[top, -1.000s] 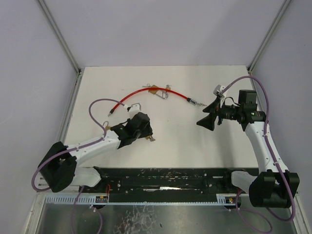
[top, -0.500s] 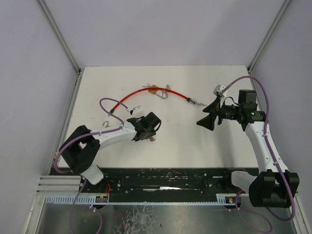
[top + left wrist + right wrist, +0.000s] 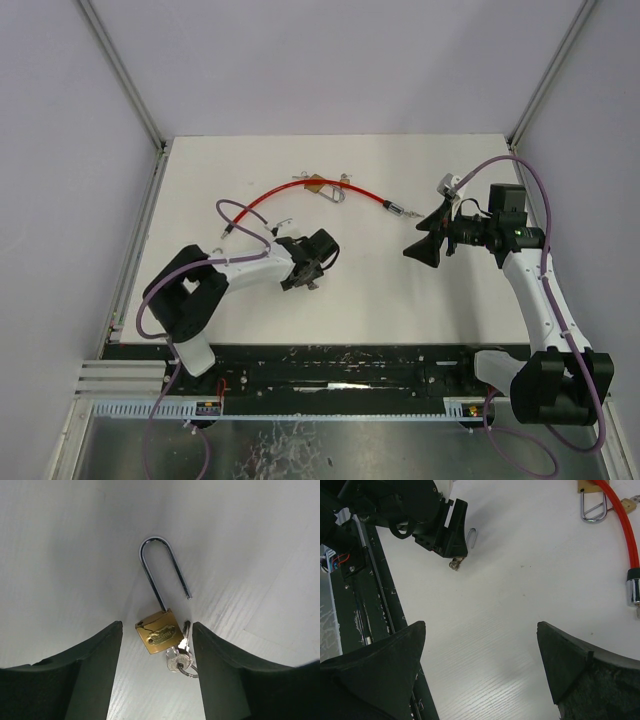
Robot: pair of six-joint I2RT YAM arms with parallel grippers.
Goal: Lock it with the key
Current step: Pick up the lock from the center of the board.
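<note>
The brass padlock (image 3: 157, 637) lies flat on the white table (image 3: 400, 300), left of centre, between the fingers (image 3: 90, 670) of the left gripper (image 3: 312, 262); its long axis runs from the keys (image 3: 179, 657) at the near end to the shackle (image 3: 150, 577), which points away toward the far left and stands open, one leg free of the body; the left jaws are partly spread and straddle the body with a gap on each side, holding nothing; since a second ago the left arm has folded in and lowered its gripper over the lock, while the right gripper (image 3: 425, 245) stays spread wide above the table's right side, well apart; the red cable (image 3: 268, 197) has not moved; from above the gripper hides the lock's body, and I cannot tell whether a key sits in the keyhole.
</note>
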